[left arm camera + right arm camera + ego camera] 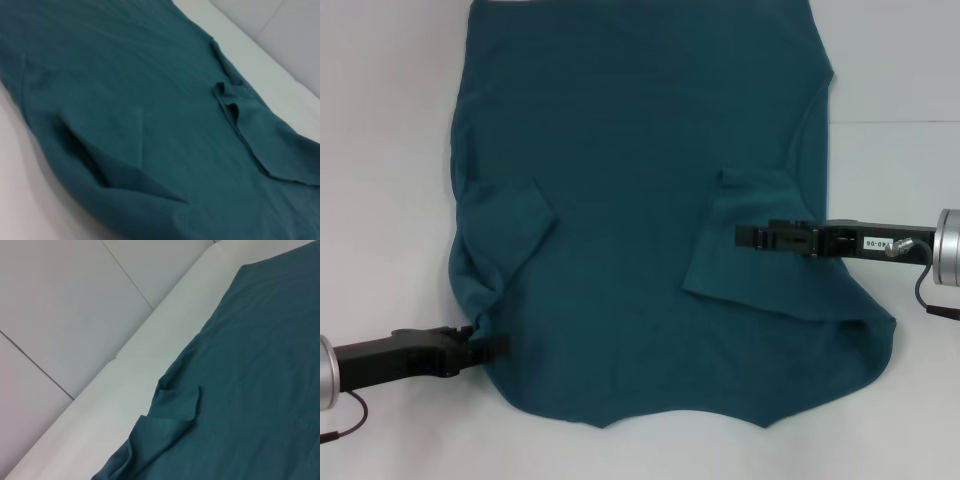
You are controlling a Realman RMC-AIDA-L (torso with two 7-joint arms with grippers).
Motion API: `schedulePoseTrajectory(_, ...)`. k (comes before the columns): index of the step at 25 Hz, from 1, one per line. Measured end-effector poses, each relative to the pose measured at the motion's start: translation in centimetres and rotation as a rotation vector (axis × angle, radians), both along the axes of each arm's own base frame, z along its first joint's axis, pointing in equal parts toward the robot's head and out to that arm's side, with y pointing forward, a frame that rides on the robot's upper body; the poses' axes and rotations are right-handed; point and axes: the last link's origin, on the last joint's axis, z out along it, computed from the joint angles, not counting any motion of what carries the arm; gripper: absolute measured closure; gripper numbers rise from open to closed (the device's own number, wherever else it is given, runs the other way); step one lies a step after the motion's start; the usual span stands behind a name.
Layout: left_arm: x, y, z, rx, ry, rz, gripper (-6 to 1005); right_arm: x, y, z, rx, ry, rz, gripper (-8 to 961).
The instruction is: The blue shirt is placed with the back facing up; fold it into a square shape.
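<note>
The shirt lies spread on the white table, back up, its long axis running away from the robot, the collar end nearest the robot and the hem at the far edge of the head view. Both sleeves are already turned inward onto the body: the left sleeve and the right sleeve each lie as a flap on the plain back.

The left gripper reaches in low from the left and sits right at the shirt's near-left edge, touching the bunched cloth there. Whether it actually pinches fabric cannot be told; its tip merges with the dark cloth. The right gripper reaches in from the right, higher up the shirt, over the folded right sleeve. Its fingers point toward the shirt's middle, but how far apart they stand cannot be told either.

So here is the relation that counts: the two grippers stand on opposite sides, yet not level. The left is nearer the collar end, the right farther along. Most likely the next fold runs along the long axis, near end toward the hem, and for that the right gripper would probably need to come back toward the near-right corner to match the left.
</note>
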Motion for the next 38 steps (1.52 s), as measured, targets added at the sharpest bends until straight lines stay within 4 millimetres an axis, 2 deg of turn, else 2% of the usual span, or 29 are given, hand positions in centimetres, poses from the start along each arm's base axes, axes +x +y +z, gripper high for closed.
schedulePoseTrajectory(6,-0.1,0.3,0.1,0.006,0.005,0.016,495,0.4,-0.1,0.3,0.004,-0.004,-0.012,41)
schedulePoseTrajectory(11,0.0,0.4,0.3,0.003,-0.002,0.019,735,1.3,-0.3,1.0,-0.013,-0.020,-0.049,44)
schedulePoseTrajectory(19,0.1,0.2,0.4,-0.005,-0.016,0.032,931,4.2,-1.5,2.8,-0.042,-0.054,-0.157,47)
schedulePoseTrajectory(29,0.2,0.2,0.2,-0.011,-0.026,0.031,950,7.6,-3.8,5.1,-0.039,-0.079,-0.268,46)
schedulePoseTrajectory(33,0.3,0.3,0.1,-0.012,-0.029,0.030,949,8.4,-4.4,4.9,-0.062,-0.102,-0.295,47)
schedulePoseTrajectory(38,0.3,0.3,0.1,-0.011,-0.032,0.029,949,8.4,-4.7,4.3,-0.077,-0.104,-0.299,61)
